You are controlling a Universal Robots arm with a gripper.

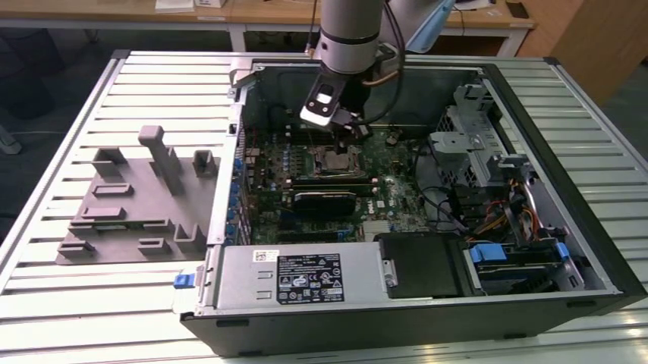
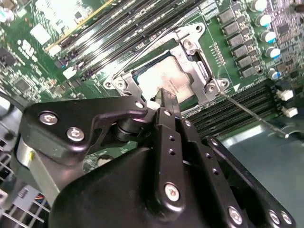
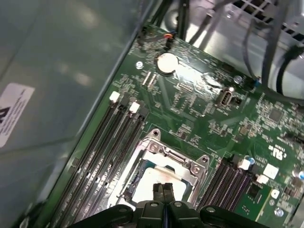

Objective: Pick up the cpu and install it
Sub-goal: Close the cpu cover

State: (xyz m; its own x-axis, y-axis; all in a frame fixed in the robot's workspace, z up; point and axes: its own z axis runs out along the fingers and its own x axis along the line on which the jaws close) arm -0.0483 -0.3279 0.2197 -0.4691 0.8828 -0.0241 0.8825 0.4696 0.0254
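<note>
The arm's black gripper (image 1: 351, 127) hung inside the open black metal computer case (image 1: 405, 322), over the green motherboard (image 1: 397, 163). Its jaws were clenched, the two fingertips (image 3: 158, 189) pressed together with nothing between them. The small flat square cpu (image 3: 148, 184) with its shiny silver top lay flat in the metal-framed socket (image 3: 192, 167), directly under the tips; whether they touched it could not be told.

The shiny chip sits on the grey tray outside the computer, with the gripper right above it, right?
No: the cpu sits in its socket on the green board, as the second wrist view shows. The gripper is right above it.
</note>
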